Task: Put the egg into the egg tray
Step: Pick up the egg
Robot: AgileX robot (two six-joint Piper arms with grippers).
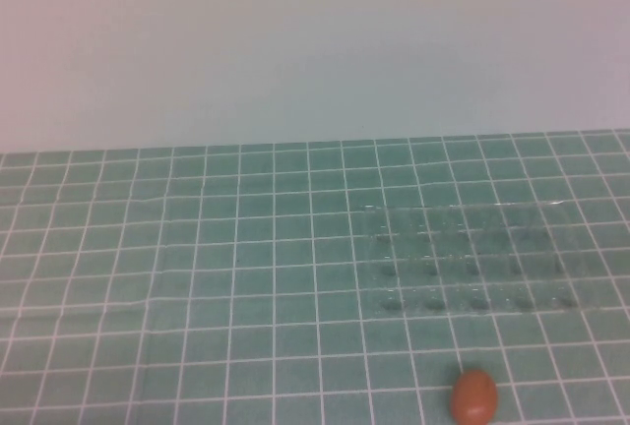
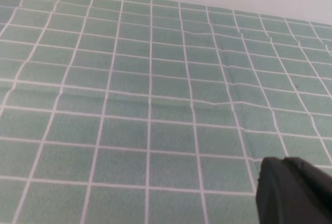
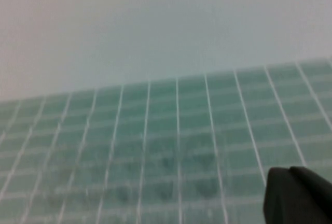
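Evidently nothing is picked up yet: the egg [image 1: 475,395] rests at the counter's [image 1: 197,277] near edge, just before the egg tray [image 1: 472,258] toward the right edge, while the left claw [image 2: 293,190] and right claw [image 3: 298,195] show only a dark tip each, so I cannot tell their opening.

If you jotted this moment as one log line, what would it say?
egg: on mat, near edge | egg tray: empty, beyond egg | left gripper: over bare mat | right gripper: off egg

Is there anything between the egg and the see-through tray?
No. In the high view, only bare green gridded cloth separates the orange-brown egg from the clear plastic tray.

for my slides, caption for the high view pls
Egg lies on the green grid cloth, near the clear egg tray; neither hand in view.
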